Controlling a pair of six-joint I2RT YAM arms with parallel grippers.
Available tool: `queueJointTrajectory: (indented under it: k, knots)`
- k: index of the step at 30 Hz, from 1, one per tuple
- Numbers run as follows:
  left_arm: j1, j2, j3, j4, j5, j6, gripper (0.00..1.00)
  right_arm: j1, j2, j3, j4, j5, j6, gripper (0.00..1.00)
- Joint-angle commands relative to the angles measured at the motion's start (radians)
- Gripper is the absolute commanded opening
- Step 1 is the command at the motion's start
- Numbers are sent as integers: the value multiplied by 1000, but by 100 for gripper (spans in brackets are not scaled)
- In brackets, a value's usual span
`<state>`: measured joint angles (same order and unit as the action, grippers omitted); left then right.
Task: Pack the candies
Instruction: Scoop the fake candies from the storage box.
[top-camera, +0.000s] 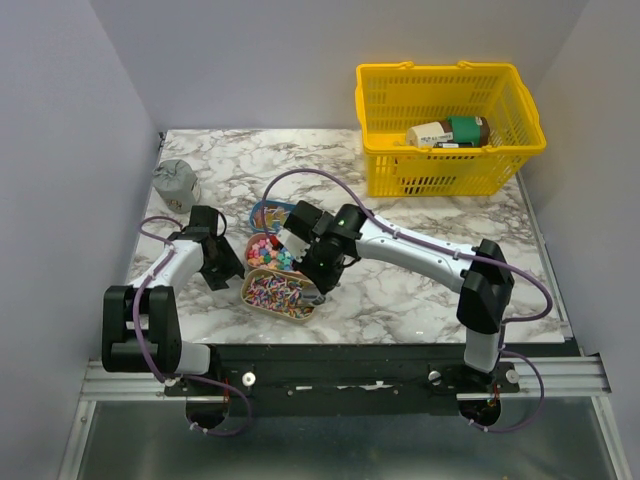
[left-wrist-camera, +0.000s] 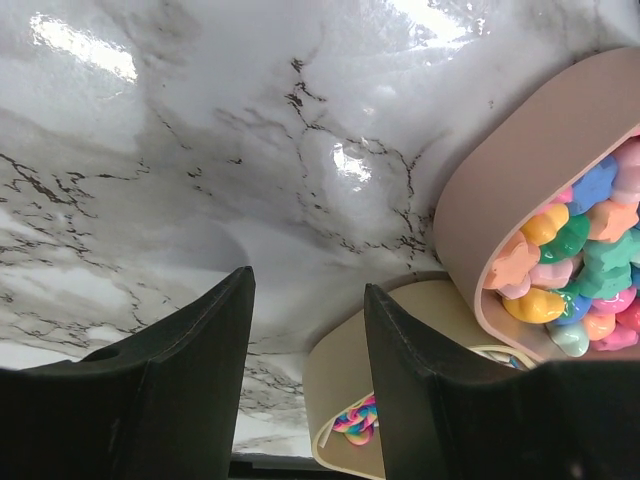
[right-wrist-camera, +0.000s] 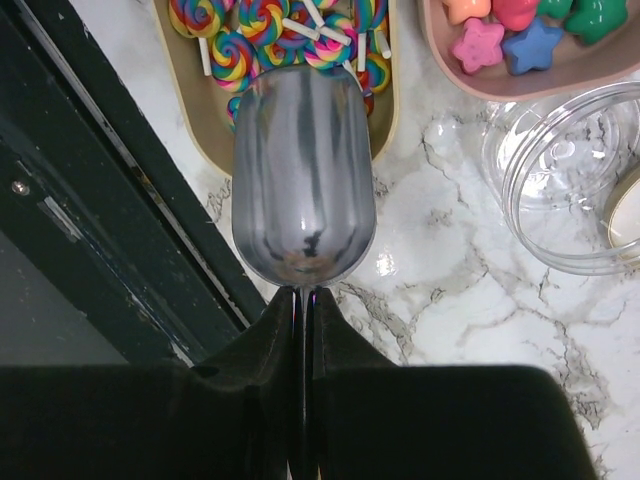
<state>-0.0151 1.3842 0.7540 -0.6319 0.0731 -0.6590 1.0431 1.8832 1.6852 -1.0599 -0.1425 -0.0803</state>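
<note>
Silver scoop (right-wrist-camera: 303, 180) in right gripper (right-wrist-camera: 303, 300): wrist and overhead views.

The white marble table (top-camera: 420, 290) carries a yellow basket (top-camera: 440, 170) at the upper right of the overhead view and a grey pouch (top-camera: 174, 182) at the upper left. Near the centre, a beige tray (left-wrist-camera: 335, 390) and a pink tray (left-wrist-camera: 520, 170) of candies (left-wrist-camera: 570, 270) sit side by side. A clear jar (right-wrist-camera: 570, 180) is just beside the pink one.
</note>
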Motion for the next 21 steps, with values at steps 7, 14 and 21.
queueJointTrajectory:
  k: [7,14,21]
  knots:
    - [3,21,-19,40,68,10,52,28,36,-47,70,17,-12,1]
    - [3,22,-28,44,96,16,42,47,16,-136,202,15,-30,1]
    - [1,19,-36,47,109,13,40,52,14,-159,248,21,-33,1]
